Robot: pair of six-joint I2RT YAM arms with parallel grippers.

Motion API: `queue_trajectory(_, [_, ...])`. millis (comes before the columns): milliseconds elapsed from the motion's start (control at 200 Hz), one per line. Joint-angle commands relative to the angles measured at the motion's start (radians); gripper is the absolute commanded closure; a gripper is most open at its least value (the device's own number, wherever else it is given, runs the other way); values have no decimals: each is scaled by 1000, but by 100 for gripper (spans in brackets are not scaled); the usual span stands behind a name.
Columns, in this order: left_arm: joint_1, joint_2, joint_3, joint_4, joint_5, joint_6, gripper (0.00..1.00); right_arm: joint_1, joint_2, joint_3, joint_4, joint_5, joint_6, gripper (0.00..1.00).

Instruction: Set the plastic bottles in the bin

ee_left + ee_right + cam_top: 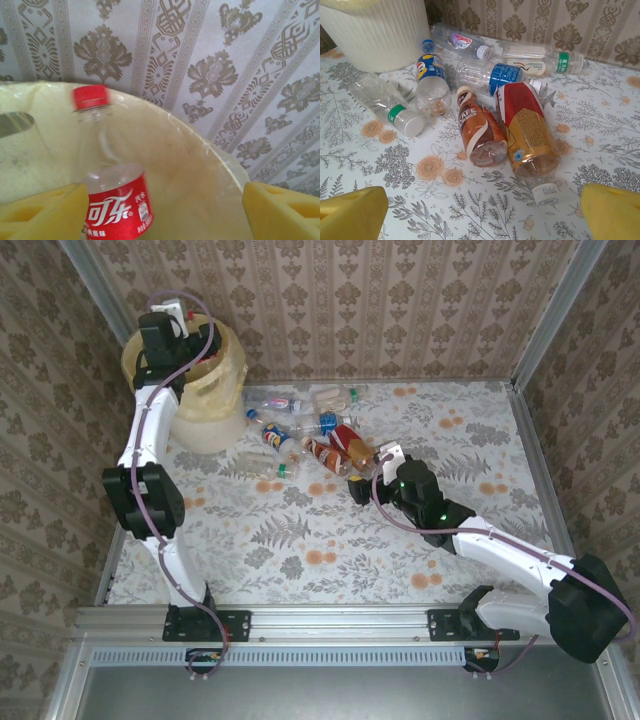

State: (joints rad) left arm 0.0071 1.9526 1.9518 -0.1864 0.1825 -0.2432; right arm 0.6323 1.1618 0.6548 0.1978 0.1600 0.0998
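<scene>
My left gripper (162, 207) hangs open over the cream-yellow bin (195, 165), up at the back left (215, 390) in the top view. A clear bottle with a red label (117, 210) and red cap sits inside the bin, beside my left finger (45, 212), far from the other finger. My right gripper (482, 215) is open well above the table, just short of a brown coffee bottle (477, 127) and a red-and-gold bottle (527, 130). Several more bottles lie behind them, among them a blue-labelled one (492, 75) and a green-banded one (385, 105).
The bottle pile (305, 435) lies right of the bin (380, 35) on the floral tablecloth (330, 540). Patterned walls close in the back and both sides. Bare cloth stretches between the pile and the arm bases.
</scene>
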Motion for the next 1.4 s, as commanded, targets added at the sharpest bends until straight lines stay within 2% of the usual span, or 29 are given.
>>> queue_trajectory(0, [-11,-80,-4,-16,39,-15,17,6,-28,-2,-5,27,-8,0])
queue_trajectory(220, [-57,-142,-28,-53,25,-5,13,6,-43,-23,8,42,7,0])
queue_trajectory(565, [-224,-223,-100,-67,-122,65,0,4,-50,-44,23,125,39,0])
queue_trajectory(730, [-275,-256,-142,-63,-124,51,0,1,-16,-43,-4,126,53,0])
queue_trajectory(1020, [-284,-364,-301,-8,-52,-51,0,-38,126,49,-144,123,141,0])
queue_trajectory(1215, [-285,-432,-384,13,-32,-118,0,-74,236,132,-215,100,140,0])
queue_trajectory(1395, [-285,-497,-473,32,-40,-143,0,-136,357,242,-304,27,140,0])
